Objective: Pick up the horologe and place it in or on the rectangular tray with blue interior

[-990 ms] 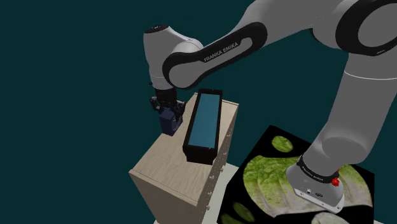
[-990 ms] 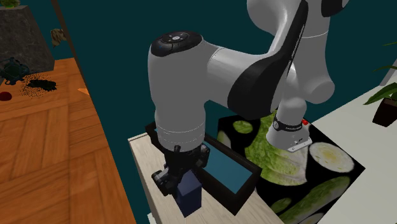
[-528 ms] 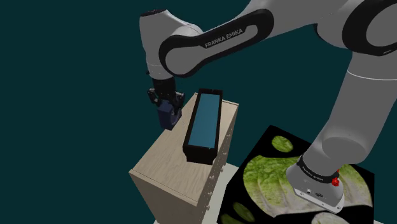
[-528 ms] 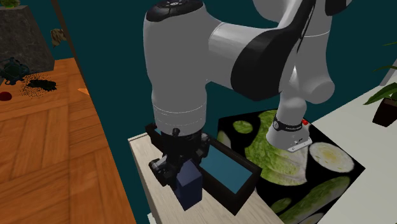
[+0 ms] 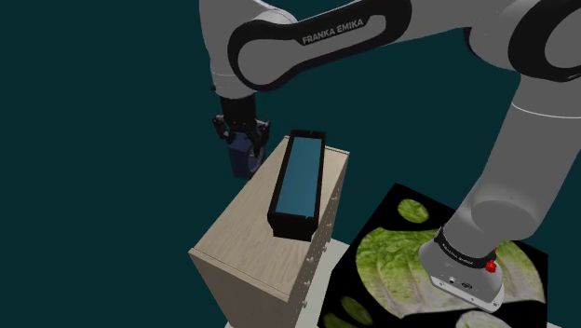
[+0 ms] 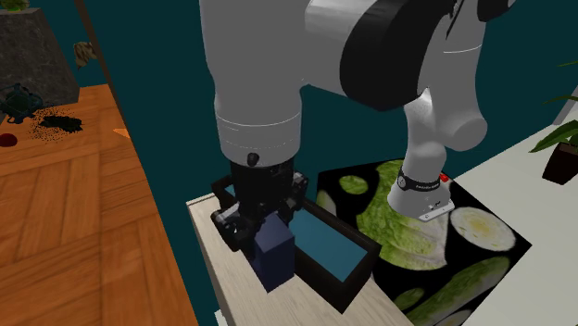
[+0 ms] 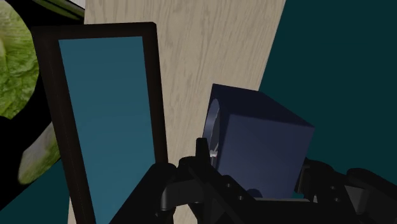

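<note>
Two black fingers of the gripper (image 7: 254, 181) are clamped on the flat opposite sides of the horologe (image 7: 257, 143), so the jaws are closed on it, not empty. The thing is a dark blue boxy clock with a pale round dial on one face, and in the shoulder view it hangs from the gripper (image 5: 240, 136) looking lifted clear of the light wood cabinet (image 5: 247, 247), over the cabinet's far edge on the shoulder view's left. My guess on handling: it's a stiff little block, probably not heavy, so a side pinch on the flat walls is the right hold. Those walls look smooth, though, so a quick swing could let it twist or slide in the pads, and I'd keep the fingers off the dial side since that's likely the delicate bit. Just beside it, toward the shoulder view's right, sits the tray (image 5: 290, 226), long and narrow with a black rim and blue floor, lying along the cabinet top. It's tight enough that the clock (image 6: 275, 255) probably needs lining up with the long axis before it goes down. Further out on that side is the arm's stand (image 5: 391, 256), with a leafy green pattern on black.
</note>
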Robot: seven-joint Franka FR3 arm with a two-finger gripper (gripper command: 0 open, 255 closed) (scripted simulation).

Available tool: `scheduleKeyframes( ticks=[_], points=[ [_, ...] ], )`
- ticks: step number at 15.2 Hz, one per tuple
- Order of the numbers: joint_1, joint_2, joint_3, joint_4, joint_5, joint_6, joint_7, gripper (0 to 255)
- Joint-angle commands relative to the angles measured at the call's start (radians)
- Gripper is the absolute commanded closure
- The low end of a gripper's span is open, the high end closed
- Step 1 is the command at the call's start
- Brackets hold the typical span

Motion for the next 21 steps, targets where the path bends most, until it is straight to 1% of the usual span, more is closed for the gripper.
scheduleKeyframes(
  ticks=[1,4,8,12,17,21],
  points=[
    [0.002,-0.001,0.001,0.028,0.001,-0.029,-0.001,255],
    [0.003,-0.003,0.002,0.059,0.004,-0.061,-0.003,255],
    [-0.073,-0.161,-0.024,-0.099,0.095,-0.032,-0.117,255],
    [-0.118,-0.303,-0.075,-0.229,0.171,-0.024,-0.236,255],
    [-0.150,-0.448,-0.156,-0.354,0.227,-0.034,-0.371,255],
    [-0.147,-0.443,-0.153,-0.403,0.227,0.020,-0.370,255]
  ],
)
